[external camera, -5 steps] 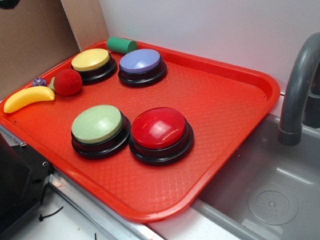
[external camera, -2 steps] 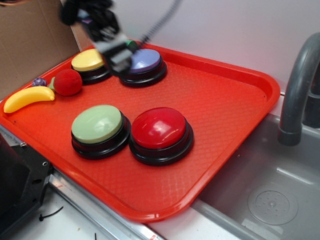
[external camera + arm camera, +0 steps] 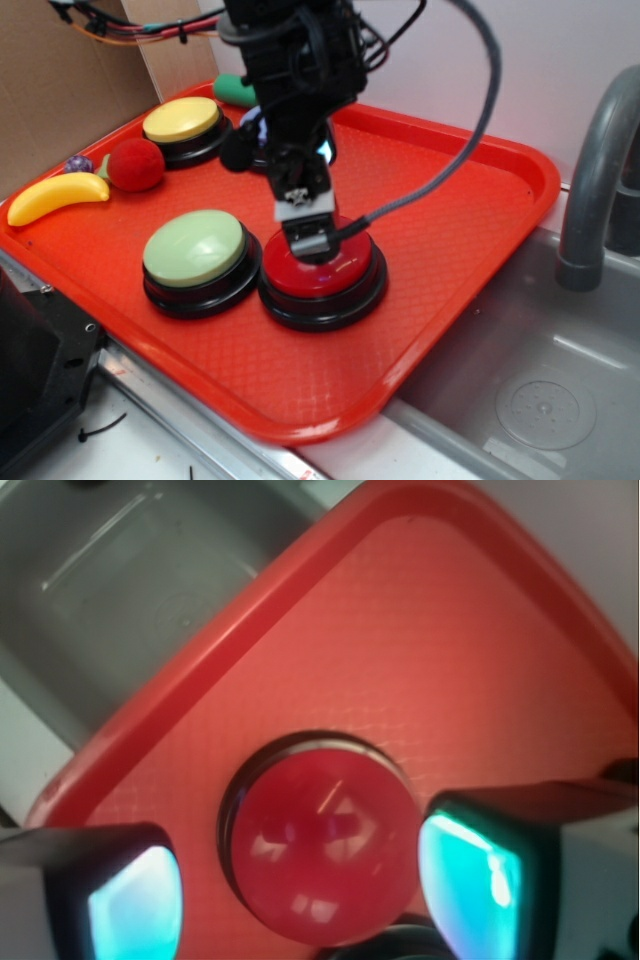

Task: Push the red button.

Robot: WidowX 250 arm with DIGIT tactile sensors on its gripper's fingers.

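Down from the back buttons, the gripper [image 3: 308, 240] now sits on the red button [image 3: 345, 268].
Exterior: that button stands mid-tray beside the green button [image 3: 195, 248], with bare red tray [image 3: 470, 200] to its right. Wrist: fingers [image 3: 470, 865] spread apart flank the dome, tray rim beyond.

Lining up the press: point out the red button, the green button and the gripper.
red button [image 3: 345, 268], exterior view, right side of its dome
green button [image 3: 194, 247], exterior view, top of its dome
gripper [image 3: 311, 243], exterior view, its tip
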